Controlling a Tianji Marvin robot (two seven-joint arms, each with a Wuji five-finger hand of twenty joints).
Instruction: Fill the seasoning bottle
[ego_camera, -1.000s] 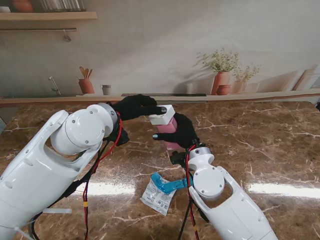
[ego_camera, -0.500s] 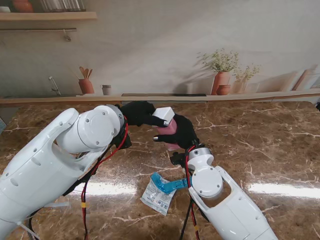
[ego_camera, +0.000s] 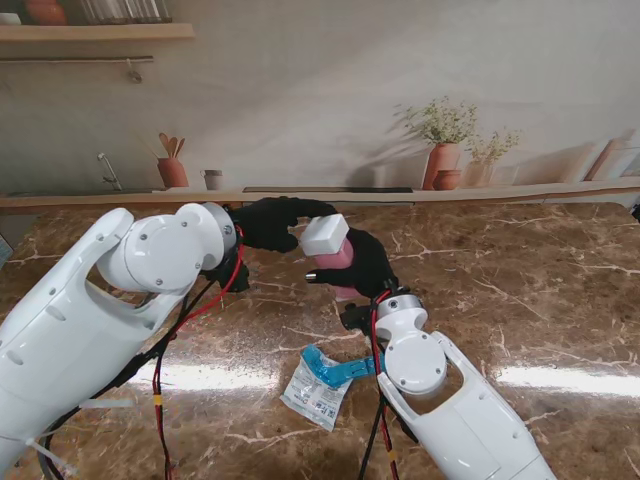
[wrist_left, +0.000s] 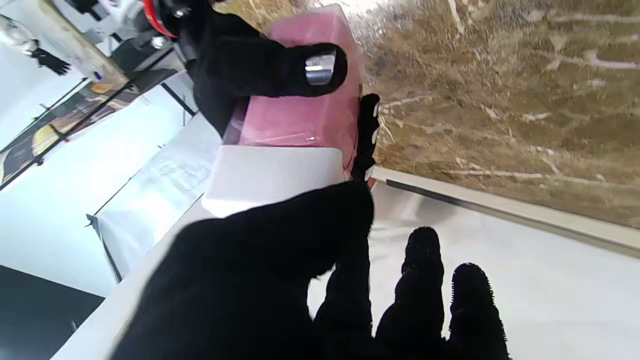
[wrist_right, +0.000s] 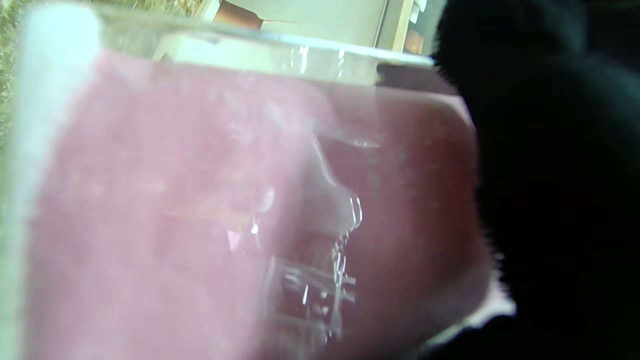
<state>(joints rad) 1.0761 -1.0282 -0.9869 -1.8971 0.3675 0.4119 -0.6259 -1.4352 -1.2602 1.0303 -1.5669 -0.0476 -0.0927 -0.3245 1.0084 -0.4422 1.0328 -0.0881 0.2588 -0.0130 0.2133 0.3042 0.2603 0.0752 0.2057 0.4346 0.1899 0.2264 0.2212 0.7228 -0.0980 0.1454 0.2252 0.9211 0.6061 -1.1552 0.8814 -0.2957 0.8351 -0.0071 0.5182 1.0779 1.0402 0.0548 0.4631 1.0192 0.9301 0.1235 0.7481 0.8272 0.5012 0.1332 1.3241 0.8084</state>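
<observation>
The seasoning bottle (ego_camera: 338, 256) is clear with pink contents and is held off the table, near its middle. My right hand (ego_camera: 366, 263) is shut around its body. In the right wrist view the pink bottle (wrist_right: 200, 200) fills the picture beside a black finger (wrist_right: 550, 175). A white lid (ego_camera: 325, 236) sits on the bottle's top, slightly tilted. My left hand (ego_camera: 272, 222) reaches in from the left and is open beside that lid, one finger arching over it. In the left wrist view the thumb (wrist_left: 280, 235) is near the lid (wrist_left: 272, 177) above the bottle (wrist_left: 305, 115).
A torn white sachet with a blue strip (ego_camera: 318, 388) lies on the marble table (ego_camera: 520, 300), nearer to me than the bottle and beside the right forearm. A wall ledge with printed pots runs along the table's far edge.
The left arm has shifted and its hand has opened wider. The lid tipped up half a second ago and now lies flatter on the bottle. The right hand has stayed put.
</observation>
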